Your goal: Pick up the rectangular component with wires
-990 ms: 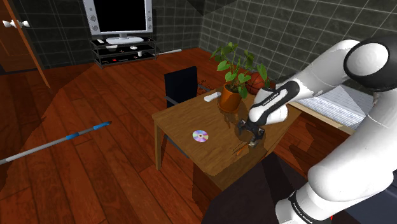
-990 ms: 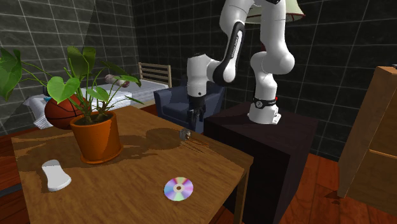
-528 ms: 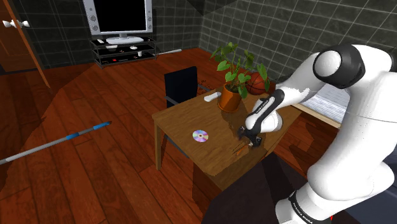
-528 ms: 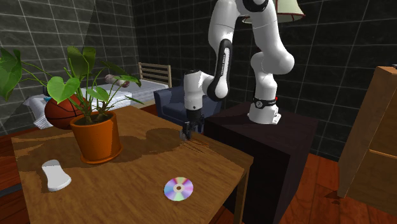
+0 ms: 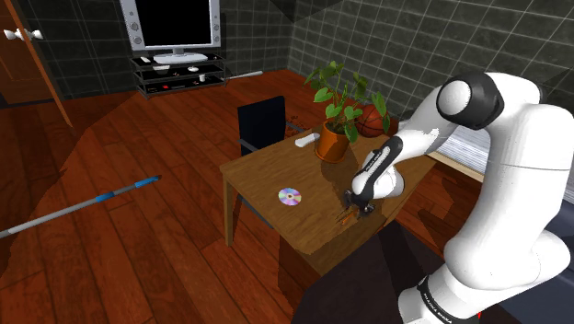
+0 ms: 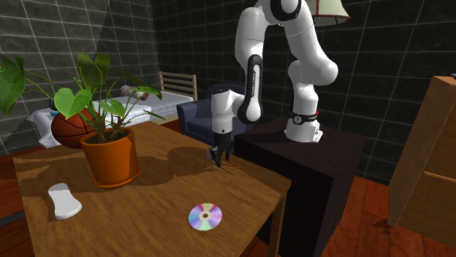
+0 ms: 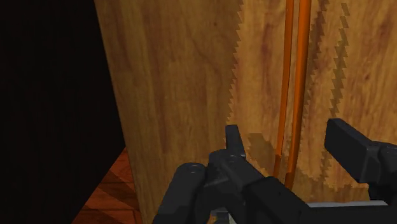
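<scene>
My black gripper (image 5: 357,204) is down at the wooden table (image 5: 267,170), near the edge closest to the stand. It stands over the small rectangular component, and its body hides that part from me. Two thin orange wires (image 7: 289,95) run out from the component across the table (image 7: 178,76) and pass between my fingers (image 7: 232,145). The fingers stand apart and touch neither wire. In the second exterior view the gripper (image 6: 219,156) points straight down, with the wires (image 6: 232,165) trailing toward the table's corner.
A potted plant (image 5: 332,143) stands behind the gripper and a shiny disc (image 5: 290,196) lies mid-table. A white remote-like object (image 6: 63,200) lies past the pot (image 6: 111,157). The dark stand (image 6: 307,160) adjoins the table edge, and a dark chair (image 5: 260,122) stands at the far side.
The arm has come down, bringing the gripper from above the component to table level over it. The fingers have drawn closer together.
</scene>
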Controlling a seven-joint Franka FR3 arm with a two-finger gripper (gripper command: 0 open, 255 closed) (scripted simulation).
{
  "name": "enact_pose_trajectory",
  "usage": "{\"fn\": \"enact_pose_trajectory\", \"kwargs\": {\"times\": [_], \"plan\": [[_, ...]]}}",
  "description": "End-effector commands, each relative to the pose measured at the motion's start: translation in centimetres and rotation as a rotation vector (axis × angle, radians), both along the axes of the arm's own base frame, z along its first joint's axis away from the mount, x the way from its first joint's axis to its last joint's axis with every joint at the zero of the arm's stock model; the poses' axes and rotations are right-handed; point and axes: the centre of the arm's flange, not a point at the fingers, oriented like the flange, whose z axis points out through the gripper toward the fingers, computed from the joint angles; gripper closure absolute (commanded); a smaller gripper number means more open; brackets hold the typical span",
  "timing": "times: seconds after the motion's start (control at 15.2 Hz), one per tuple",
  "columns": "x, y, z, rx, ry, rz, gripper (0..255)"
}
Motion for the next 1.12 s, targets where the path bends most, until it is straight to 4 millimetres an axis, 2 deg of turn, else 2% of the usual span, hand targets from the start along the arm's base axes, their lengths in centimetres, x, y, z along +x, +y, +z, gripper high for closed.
{"fn": "enact_pose_trajectory", "kwargs": {"times": [0.0,0.53,1.06], "plan": [[0.0,0.0,-0.1,0.000,0.000,0.000,255],[0.0,0.0,-0.1,0.000,0.000,0.000,255],[0.0,0.0,4.1,0.000,0.000,0.000,255]]}}
